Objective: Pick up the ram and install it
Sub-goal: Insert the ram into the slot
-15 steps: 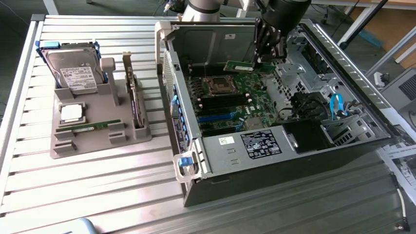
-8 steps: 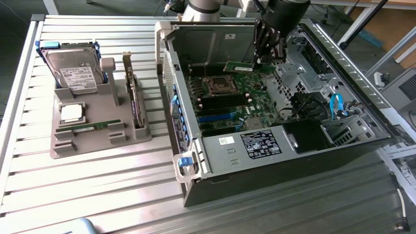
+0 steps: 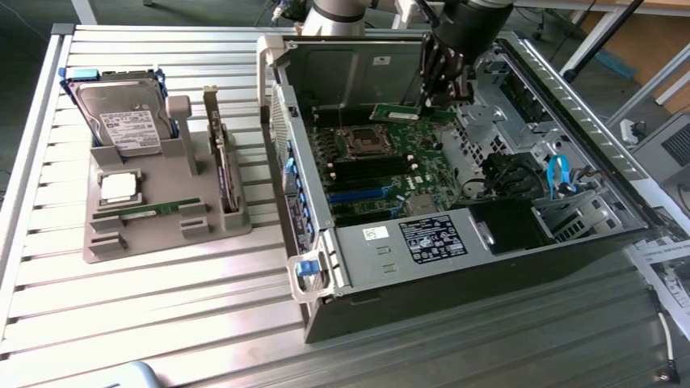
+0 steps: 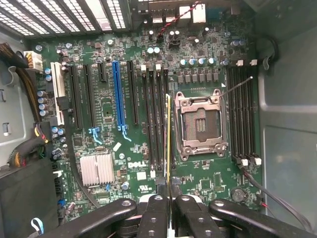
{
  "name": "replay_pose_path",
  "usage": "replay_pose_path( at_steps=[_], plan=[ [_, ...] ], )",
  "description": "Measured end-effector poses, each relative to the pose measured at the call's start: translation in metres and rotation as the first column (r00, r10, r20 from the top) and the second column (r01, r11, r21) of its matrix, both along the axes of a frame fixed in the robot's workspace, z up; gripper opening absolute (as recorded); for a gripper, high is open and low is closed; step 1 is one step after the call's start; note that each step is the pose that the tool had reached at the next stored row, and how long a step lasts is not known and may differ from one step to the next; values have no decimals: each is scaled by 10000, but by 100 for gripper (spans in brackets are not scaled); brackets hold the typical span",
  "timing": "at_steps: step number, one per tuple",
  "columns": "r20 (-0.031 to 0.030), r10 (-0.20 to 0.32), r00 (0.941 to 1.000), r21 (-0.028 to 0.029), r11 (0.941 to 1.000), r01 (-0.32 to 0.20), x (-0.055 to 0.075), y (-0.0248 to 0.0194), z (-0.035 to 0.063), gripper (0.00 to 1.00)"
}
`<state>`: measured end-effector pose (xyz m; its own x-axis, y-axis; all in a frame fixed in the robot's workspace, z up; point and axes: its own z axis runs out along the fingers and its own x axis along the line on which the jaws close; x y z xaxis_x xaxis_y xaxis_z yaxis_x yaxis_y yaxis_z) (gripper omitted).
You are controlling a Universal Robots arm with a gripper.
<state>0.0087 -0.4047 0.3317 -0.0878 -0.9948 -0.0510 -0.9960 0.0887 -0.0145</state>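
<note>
The ram (image 3: 395, 111), a thin green stick, hangs inside the open computer case (image 3: 431, 242) above the motherboard (image 3: 389, 170). My gripper (image 3: 429, 100) is shut on it near its middle. In the wrist view the ram (image 4: 168, 134) appears edge-on as a thin line running out from between my fingertips (image 4: 159, 198), with the gripper (image 4: 168, 191) closed around it. It hovers over the black memory slots (image 4: 154, 124) beside the empty processor socket (image 4: 200, 124), and it is not seated in any slot.
On the exterior view's left, a grey holder (image 3: 161, 234) carries a hard drive (image 3: 124, 117), a square processor chip (image 3: 119, 187), a card with a metal bracket (image 3: 221, 153) and another green stick (image 3: 151, 212). Case walls, drive bays and a blue cable (image 3: 557, 174) surround the board.
</note>
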Motion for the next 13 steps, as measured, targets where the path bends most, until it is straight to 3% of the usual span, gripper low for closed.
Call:
replay_pose_path(
  at_steps=[13],
  plan=[
    [0, 1, 10000, 0, 10000, -1, -3, 0, -40, 13]
  ],
)
